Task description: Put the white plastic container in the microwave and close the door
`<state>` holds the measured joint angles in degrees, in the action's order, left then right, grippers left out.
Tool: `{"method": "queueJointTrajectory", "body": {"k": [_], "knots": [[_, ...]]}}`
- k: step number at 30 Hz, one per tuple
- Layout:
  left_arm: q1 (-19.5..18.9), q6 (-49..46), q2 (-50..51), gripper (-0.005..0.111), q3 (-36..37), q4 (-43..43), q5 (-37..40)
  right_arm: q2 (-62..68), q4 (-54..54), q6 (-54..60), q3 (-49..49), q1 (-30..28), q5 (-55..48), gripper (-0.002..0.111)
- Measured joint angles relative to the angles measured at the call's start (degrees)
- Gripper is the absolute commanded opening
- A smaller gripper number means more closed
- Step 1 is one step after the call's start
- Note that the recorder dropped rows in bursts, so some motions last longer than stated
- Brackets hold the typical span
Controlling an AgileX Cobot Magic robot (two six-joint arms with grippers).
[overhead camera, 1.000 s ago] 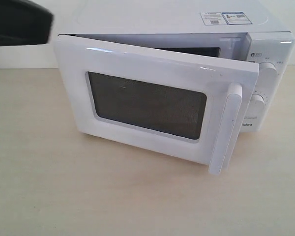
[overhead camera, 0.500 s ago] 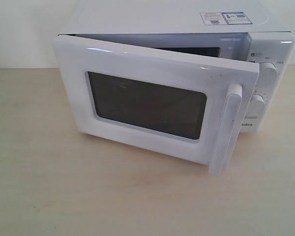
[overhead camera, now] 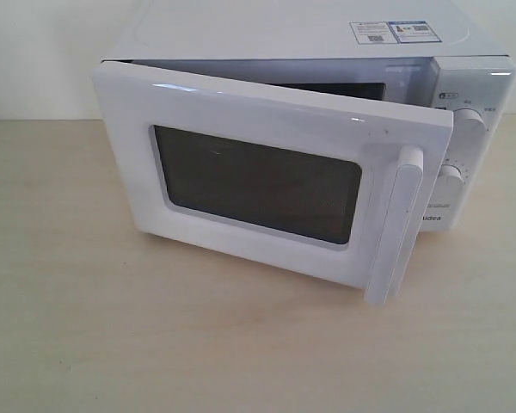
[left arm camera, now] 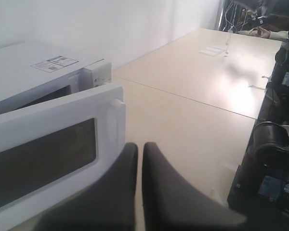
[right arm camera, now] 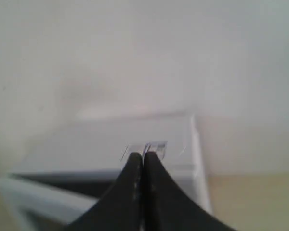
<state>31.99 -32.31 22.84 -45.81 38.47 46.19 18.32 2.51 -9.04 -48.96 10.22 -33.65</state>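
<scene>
The white microwave point(overhead camera: 267, 34) stands on the pale wooden table with its door point(overhead camera: 249, 185) swung partly shut, a wedge of gap still showing at the top and handle side. Its bar handle point(overhead camera: 396, 224) faces the camera. The door's dark window hides the cavity, so the white plastic container is not visible. Neither arm shows in the exterior view. In the left wrist view my left gripper point(left arm camera: 140, 147) is shut and empty, off to the handle side of the door point(left arm camera: 48, 144). My right gripper point(right arm camera: 143, 156) is shut and empty, raised in front of the microwave point(right arm camera: 111, 144).
The two dials point(overhead camera: 464, 129) sit on the microwave's right panel. Bare pale table point(overhead camera: 155, 335) spreads in front of the door. In the left wrist view, dark robot hardware point(left arm camera: 274, 159) stands at the table's edge.
A second ago a dark arm part showed at the exterior view's upper left; it has withdrawn out of view. The door has not moved.
</scene>
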Motion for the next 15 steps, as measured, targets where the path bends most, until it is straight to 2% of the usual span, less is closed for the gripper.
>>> {"method": "queueJointTrajectory", "body": {"k": [4, 9, 15], "knots": [[0.00, 0.00, 0.00, 0.004, 0.00, 0.00, 0.00, 6.52, 9.25, 0.32, -0.23, 3.84, -6.65, 0.000], [0.00, 0.12, 0.00, 0.004, 0.10, 0.00, 0.22, 10.02, 12.82, -1.48, -0.23, 5.79, -6.51, 0.000], [0.00, 0.12, 0.00, 0.004, 0.10, 0.00, 0.22, 14.29, 19.65, 4.20, 0.08, 5.77, -4.77, 0.000]]}}
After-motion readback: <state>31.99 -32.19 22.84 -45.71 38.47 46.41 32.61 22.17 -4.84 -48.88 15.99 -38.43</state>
